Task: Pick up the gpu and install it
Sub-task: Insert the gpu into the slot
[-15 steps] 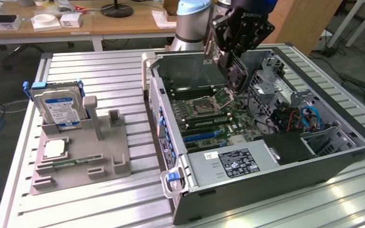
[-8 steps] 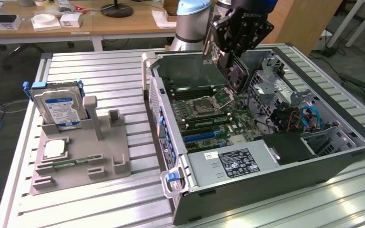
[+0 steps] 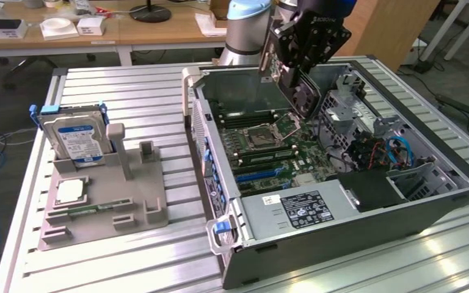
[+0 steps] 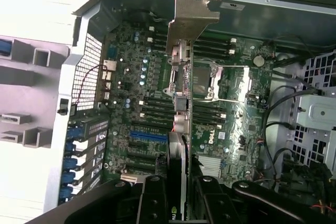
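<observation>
My gripper (image 3: 300, 52) is shut on the gpu (image 3: 298, 91), a thin card with a black cooler that hangs edge-down over the open computer case (image 3: 341, 244). It is held above the motherboard (image 3: 267, 152), near the processor socket. In the wrist view the gpu (image 4: 181, 103) runs edge-on away from my gripper (image 4: 178, 195), its silver end bracket (image 4: 190, 11) at the far end by the case wall. A black finger (image 4: 152, 200) presses on each side of the card. The blue expansion slot (image 4: 149, 135) lies beside the card, below it.
A grey parts holder (image 3: 137, 201) stands on the slatted table at the exterior view's left. It carries a hard drive (image 3: 76, 137), a processor (image 3: 70, 190) and a memory stick (image 3: 88, 210). Inside the case are the power supply (image 3: 300, 207), drive cage (image 3: 356, 110) and cables (image 3: 397, 152).
</observation>
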### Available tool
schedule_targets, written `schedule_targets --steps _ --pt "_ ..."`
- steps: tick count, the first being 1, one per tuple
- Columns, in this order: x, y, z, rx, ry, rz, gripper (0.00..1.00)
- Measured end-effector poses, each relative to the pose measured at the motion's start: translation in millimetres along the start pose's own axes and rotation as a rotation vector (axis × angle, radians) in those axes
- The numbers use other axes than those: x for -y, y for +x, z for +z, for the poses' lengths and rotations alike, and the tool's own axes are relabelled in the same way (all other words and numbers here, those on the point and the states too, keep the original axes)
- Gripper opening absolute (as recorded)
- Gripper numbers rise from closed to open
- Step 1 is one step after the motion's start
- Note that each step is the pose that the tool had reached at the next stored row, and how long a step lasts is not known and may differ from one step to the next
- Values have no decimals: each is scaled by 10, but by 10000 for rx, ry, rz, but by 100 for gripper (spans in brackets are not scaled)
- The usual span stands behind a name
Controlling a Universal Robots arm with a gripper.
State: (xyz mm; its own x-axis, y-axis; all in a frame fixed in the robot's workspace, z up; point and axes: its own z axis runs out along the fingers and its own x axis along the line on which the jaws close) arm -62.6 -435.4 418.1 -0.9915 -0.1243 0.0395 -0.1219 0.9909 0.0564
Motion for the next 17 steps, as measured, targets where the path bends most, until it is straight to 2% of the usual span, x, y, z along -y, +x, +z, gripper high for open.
schedule_targets --steps 17 --pt "0 0 0 -36 25 -631 27"
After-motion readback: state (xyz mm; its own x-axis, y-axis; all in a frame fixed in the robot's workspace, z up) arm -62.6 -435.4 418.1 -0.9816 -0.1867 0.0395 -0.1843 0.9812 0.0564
